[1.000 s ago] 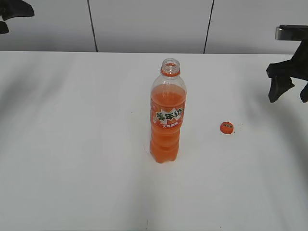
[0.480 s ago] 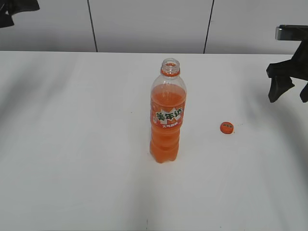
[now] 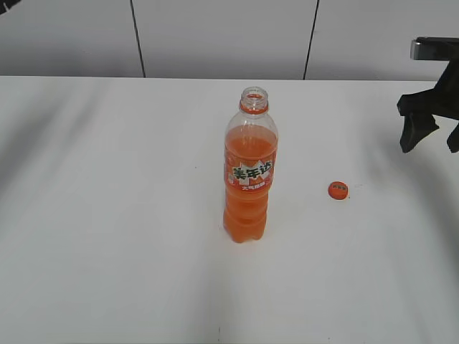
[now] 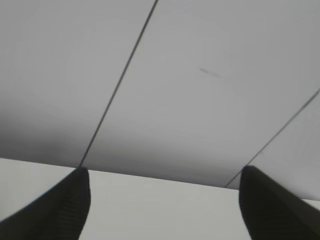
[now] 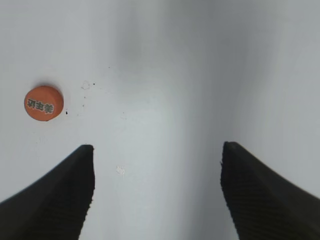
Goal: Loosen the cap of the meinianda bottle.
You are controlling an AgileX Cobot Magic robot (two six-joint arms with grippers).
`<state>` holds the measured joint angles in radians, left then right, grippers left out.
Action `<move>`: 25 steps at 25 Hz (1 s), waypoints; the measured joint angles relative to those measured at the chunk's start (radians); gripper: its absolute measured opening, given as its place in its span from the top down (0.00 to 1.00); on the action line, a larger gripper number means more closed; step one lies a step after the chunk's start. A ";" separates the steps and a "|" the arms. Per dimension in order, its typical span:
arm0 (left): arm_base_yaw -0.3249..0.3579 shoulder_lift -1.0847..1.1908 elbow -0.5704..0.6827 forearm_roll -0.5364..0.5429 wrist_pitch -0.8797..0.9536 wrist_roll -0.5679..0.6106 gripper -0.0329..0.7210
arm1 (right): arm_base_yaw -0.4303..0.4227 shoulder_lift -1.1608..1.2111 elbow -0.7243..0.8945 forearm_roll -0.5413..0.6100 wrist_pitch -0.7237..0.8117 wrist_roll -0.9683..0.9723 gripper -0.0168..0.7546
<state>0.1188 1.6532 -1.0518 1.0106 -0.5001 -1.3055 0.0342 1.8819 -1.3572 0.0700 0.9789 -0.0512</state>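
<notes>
The meinianda bottle (image 3: 249, 172) stands upright in the middle of the white table, its neck open with no cap on it. The orange cap (image 3: 338, 190) lies flat on the table to the right of the bottle; it also shows in the right wrist view (image 5: 44, 103), up and left of the jaws. My right gripper (image 3: 432, 136) hangs open and empty above the table's right side, apart from the cap; its jaws (image 5: 157, 165) are wide apart. My left gripper (image 4: 162, 192) is open and empty, facing the back wall, nearly out of the exterior view at top left.
The white table (image 3: 107, 215) runs across the whole exterior view. A grey panelled wall (image 3: 215, 36) with dark seams stands behind the table's far edge.
My left gripper has risen and moved out of the exterior view's top left corner. The bottle, the cap and my right gripper have not moved.
</notes>
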 joint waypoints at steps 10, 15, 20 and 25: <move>-0.159 0.001 0.045 -0.778 0.512 0.977 0.23 | 0.000 0.000 0.000 0.000 0.000 -0.001 0.22; -0.166 0.001 0.037 -0.879 0.730 1.056 0.23 | 0.000 0.000 0.000 0.000 0.000 0.000 0.22; -0.166 0.000 0.029 -0.904 0.791 1.060 0.24 | 0.000 0.000 0.000 0.002 0.000 -0.001 0.22; -0.166 0.000 0.029 -0.906 0.792 1.060 0.24 | 0.000 0.000 0.000 0.002 -0.001 -0.001 0.22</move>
<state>-0.0474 1.6531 -1.0225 0.1049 0.2918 -0.2458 0.0342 1.8819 -1.3572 0.0720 0.9781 -0.0519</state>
